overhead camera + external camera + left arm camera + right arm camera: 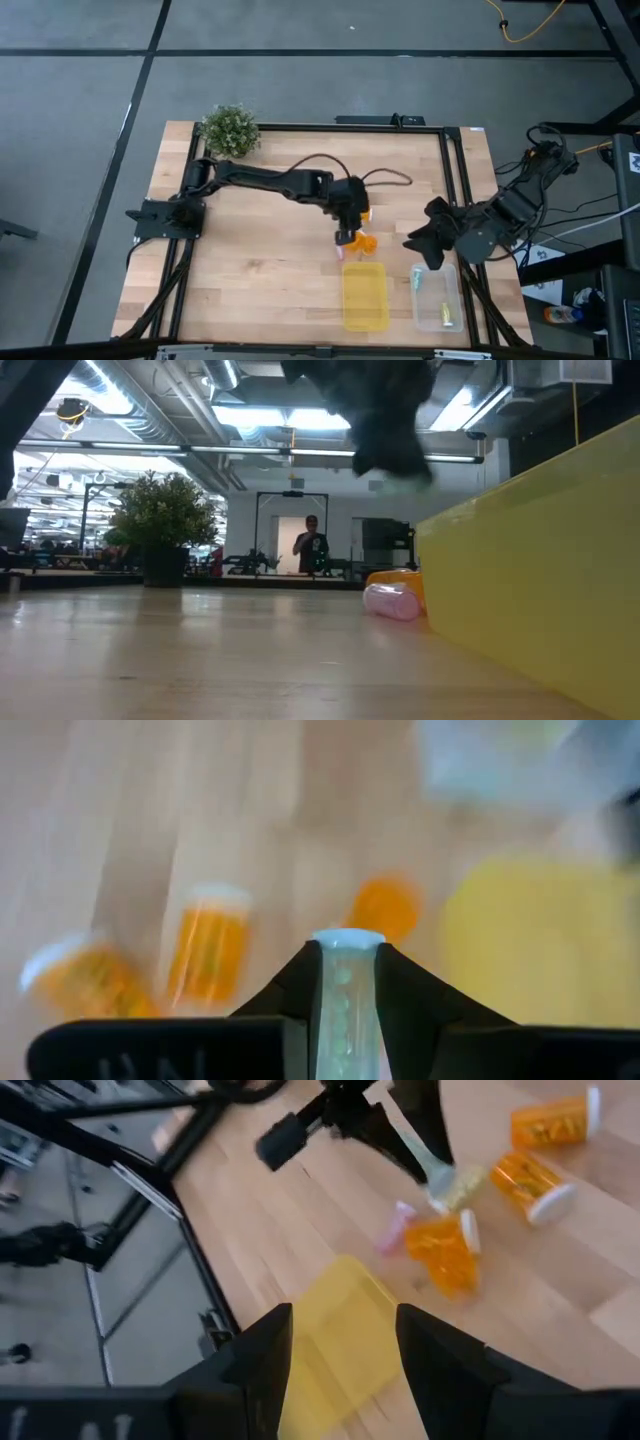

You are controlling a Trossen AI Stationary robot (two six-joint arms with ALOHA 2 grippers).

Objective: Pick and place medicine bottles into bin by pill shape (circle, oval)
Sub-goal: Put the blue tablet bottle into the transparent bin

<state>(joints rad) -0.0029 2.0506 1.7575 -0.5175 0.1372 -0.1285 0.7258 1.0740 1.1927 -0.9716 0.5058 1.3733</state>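
Observation:
My left gripper [345, 230] hangs over the middle of the table, shut on a pale clear bottle [346, 990], which also shows in the right wrist view [447, 1180]. Below and beside it lie four orange bottles [440, 1250] [530, 1180] [555, 1120] and a small pink one [393, 1228], all on their sides on the wood. The yellow bin [365, 295] stands just nearer. My right gripper [345, 1350] is open and empty, at the table's right above the clear bin [437, 297]. My left gripper pinches the pale bottle's body [345, 1010] between its two fingers. The bottle lies along the fingers, its capped end [347, 937] sticking out past the fingertips. The fingers point down at a slant. The bottle is lifted clear of the table [405, 478].
The clear bin holds two small bottles [417, 278] [445, 315]. A potted plant [230, 130] stands at the table's far left corner. A black frame rail [455, 170] runs along the right side. A person [312, 545] stands far behind the table.

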